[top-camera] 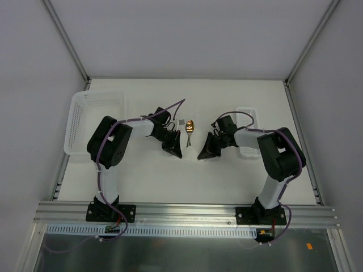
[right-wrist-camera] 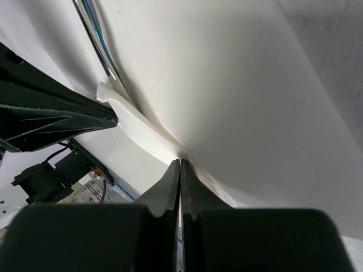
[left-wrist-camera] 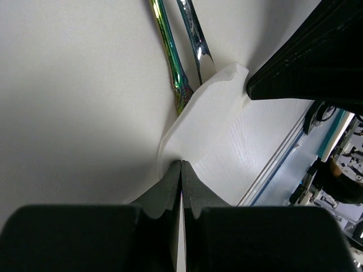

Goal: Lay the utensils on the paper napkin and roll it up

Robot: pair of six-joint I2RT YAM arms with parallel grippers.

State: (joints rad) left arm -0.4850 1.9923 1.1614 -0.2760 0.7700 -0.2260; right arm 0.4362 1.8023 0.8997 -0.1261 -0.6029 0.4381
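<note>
Pinching the near edge of the napkin (left-wrist-camera: pixel 221 124), the left gripper (left-wrist-camera: pixel 181 170) and the right gripper (right-wrist-camera: pixel 180 169) sit low over the table (top-camera: pixel 227 175), close together and facing each other. Each has its fingers squeezed flat on the thin paper, with no gap showing. The paper between them is raised into a soft fold that just covers the near ends of the handles. Beyond that fold, the spoon (top-camera: pixel 190 127) and the dark, rainbow-sheened fork (left-wrist-camera: pixel 170 56) lie side by side. Their long axes run straight away from the fingertips towards the far side of the table, and the spoon's gold bowl is at the far end. They lie in the lane between the two arms, and the left arm looks clearly nearer. To my eye the roll depends on both arms carrying the fold forward together along the handles, because an uneven pull would likely skew or tear the paper.
</note>
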